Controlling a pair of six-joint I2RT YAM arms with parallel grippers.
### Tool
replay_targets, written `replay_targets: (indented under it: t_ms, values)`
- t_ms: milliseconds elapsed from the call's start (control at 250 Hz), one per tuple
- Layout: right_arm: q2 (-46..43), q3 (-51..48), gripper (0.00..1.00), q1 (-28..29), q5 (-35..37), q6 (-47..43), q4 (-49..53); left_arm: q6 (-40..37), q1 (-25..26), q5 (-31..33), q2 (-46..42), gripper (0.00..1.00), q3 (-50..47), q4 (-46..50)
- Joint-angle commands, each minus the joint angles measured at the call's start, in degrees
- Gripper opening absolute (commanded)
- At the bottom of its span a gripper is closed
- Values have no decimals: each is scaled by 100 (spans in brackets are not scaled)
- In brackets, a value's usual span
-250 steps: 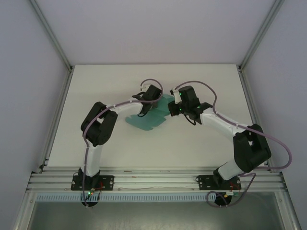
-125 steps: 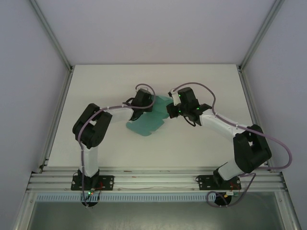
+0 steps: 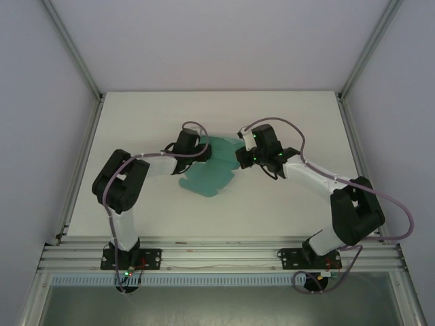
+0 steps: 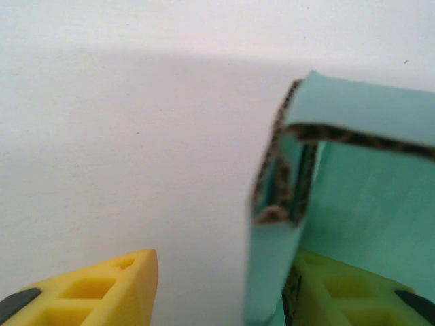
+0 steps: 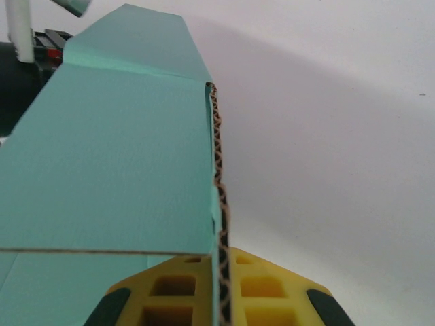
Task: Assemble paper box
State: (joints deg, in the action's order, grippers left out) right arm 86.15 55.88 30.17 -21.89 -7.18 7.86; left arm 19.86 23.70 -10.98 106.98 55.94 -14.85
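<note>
A: One paper box (image 3: 211,175), two arms. Pincers?
B: Left gripper (image 4: 228,272) spread, card edge between fingers (image 4: 102,288). Right gripper (image 5: 221,288) pinching box edge.
A: Box?
B: Teal, creased, flaps half-folded, brown corrugated edge. Mid-table, between both grippers.

The paper box (image 3: 211,170) lies mid-frame on the table (image 3: 136,115), the left end effector (image 3: 201,147) at its upper-left edge, the right end effector (image 3: 239,158) at its upper-right.
</note>
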Motion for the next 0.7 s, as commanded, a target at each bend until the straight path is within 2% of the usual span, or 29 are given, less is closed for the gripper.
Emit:
replay_targets:
  t_ms: [0, 104, 260, 696]
  values:
    - [-37, -99, 0, -20, -24, -102, 77, -237, 4, -317, -393, 53, -220, -665]
    - [-11, -58, 0, -24, -39, -112, 84, -406, -19, -107, -401, 54, -126, -416]
    - [44, -16, 0, -20, -49, -115, 102, -458, -32, -333, -306, 53, -57, -347]
    - [57, -73, 1, -35, -21, -51, -62, -630, -15, -591, 71, 21, 83, -449]
